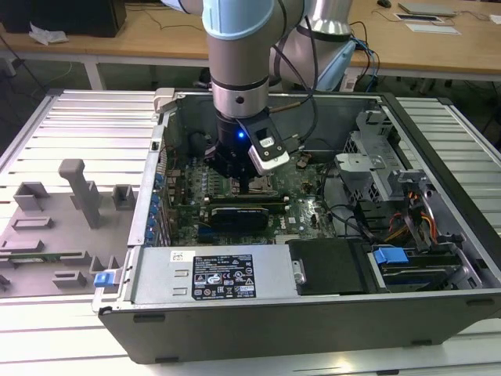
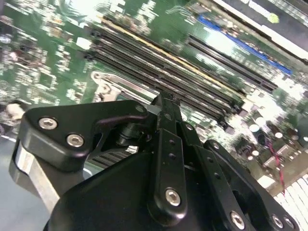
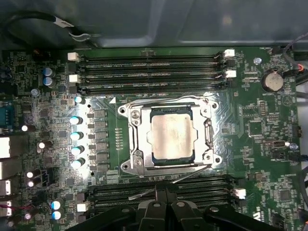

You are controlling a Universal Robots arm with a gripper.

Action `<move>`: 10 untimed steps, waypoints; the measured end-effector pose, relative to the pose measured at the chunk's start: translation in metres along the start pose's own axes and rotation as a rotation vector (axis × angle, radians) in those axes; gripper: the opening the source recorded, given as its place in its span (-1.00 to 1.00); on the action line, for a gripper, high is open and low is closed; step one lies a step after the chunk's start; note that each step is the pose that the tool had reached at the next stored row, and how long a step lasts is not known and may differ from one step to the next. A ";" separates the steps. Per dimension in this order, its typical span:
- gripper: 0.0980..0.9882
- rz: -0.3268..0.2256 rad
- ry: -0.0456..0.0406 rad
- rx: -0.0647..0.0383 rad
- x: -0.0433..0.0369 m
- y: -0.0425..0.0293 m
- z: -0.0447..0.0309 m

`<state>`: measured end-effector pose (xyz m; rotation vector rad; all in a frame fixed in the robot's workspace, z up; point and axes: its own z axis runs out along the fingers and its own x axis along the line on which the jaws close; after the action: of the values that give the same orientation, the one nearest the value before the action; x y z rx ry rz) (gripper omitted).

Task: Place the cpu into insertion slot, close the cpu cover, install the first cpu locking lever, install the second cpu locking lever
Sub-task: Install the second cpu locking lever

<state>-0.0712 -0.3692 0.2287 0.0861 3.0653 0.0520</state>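
I see the cpu (image 3: 172, 137) seated under the closed cpu cover (image 3: 169, 136); my gripper (image 3: 165, 188), fingers pinched together and empty, hovers near a lever.

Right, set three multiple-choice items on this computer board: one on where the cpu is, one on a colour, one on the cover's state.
1. The cpu lies: A in the insertion slot; B across the memory slots; C in a person's hand.
2. The circuit board is: A red; B blue; C green.
3. The cpu cover is: A upright; B down flat; C off the board.
Answers: A, its silver top sits inside the socket; C, green shows all around; B, the frame lies around the chip.
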 end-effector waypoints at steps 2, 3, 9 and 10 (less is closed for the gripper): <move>-0.98 0.001 0.0367 0.002 -0.0007 0.0000 0.0002; -0.98 0.001 0.0367 0.002 -0.0007 0.0000 0.0003; -0.98 0.000 0.0392 -0.046 -0.0004 -0.0016 0.0008; -0.98 0.000 0.0396 -0.055 -0.0002 -0.0025 0.0010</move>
<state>-0.0711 -0.3717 0.2277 0.0824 3.1008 0.1390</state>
